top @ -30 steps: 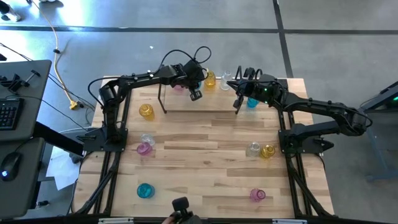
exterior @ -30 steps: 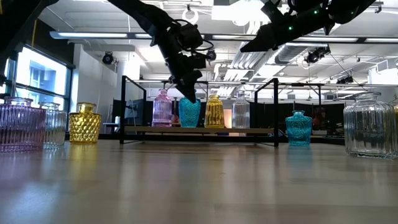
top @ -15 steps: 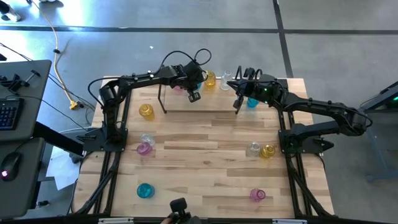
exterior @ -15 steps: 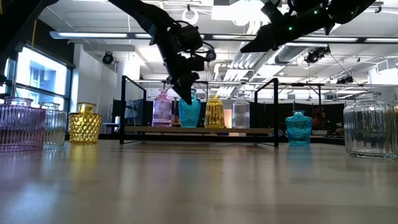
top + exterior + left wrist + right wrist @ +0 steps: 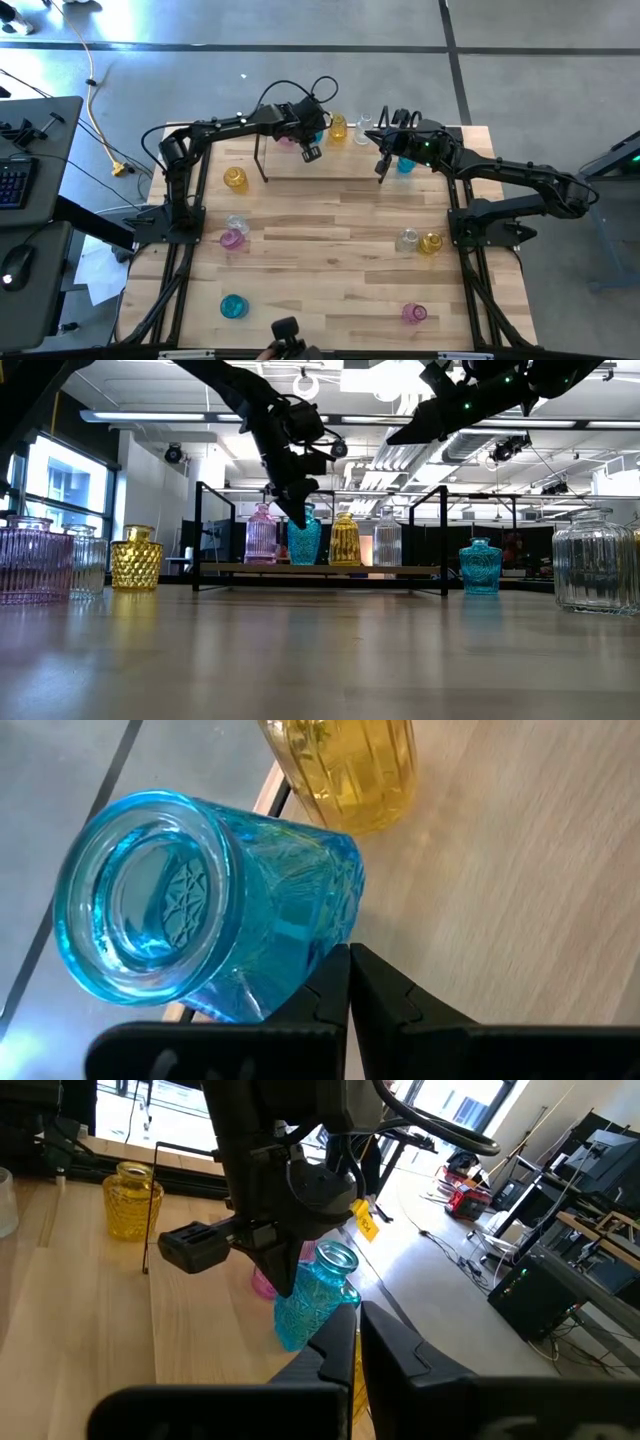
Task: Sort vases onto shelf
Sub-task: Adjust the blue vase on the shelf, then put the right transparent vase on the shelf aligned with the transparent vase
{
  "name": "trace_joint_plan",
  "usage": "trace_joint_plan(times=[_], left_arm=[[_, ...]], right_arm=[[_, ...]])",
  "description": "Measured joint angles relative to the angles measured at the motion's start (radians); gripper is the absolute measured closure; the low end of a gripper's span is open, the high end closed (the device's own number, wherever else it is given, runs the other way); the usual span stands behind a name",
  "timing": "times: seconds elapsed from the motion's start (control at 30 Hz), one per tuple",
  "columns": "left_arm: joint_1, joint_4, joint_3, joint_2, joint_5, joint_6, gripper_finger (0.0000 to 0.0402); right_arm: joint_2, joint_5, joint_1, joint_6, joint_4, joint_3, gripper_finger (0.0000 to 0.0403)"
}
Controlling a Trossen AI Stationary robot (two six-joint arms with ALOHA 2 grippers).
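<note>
Four vases on the black thin-frame shelf at the table's far edge: pink ribbed, teal-blue cut-pattern, yellow ribbed, clear ribbed. All translucent glass, bulbous, narrow-necked. Left gripper sits by the teal-blue vase's body; its fingers appear closed together beside the vase, not around it. Right gripper waits by the shelf's right end post, fingers pressed together. Table: pale wood planks, other vases scattered.
</note>
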Motion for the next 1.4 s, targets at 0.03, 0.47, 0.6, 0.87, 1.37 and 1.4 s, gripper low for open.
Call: trace_joint_plan(times=[0.03,0.47,0.6,0.87,1.37,1.4], left_arm=[[0.000,0.000,0.000,0.000,0.000,0.000,0.0401],[-0.094,0.108,-0.064,-0.060,0.173,-0.073,0.0401],[-0.143,0.266,-0.201,-0.101,0.234,-0.103,0.0401],[-0.228,0.613,-0.512,-0.295,0.231,-0.158,0.0401],[-0.307,0.983,-0.994,-0.715,0.178,-0.244,0.0401],[-0.307,1.002,-1.025,-0.741,0.178,-0.245,0.0401]], right_arm=[[0.000,0.000,0.000,0.000,0.000,0.000,0.0401],[0.000,0.000,0.000,-0.018,-0.017,0.000,0.0401],[0.000,0.000,0.000,-0.018,-0.023,0.000,0.0401],[0.000,-0.004,0.000,-0.017,-0.012,0.000,0.0401],[0.000,-0.143,0.001,0.034,0.008,0.000,0.0401],[0.000,-0.150,0.001,0.039,0.008,0.000,0.0401]])
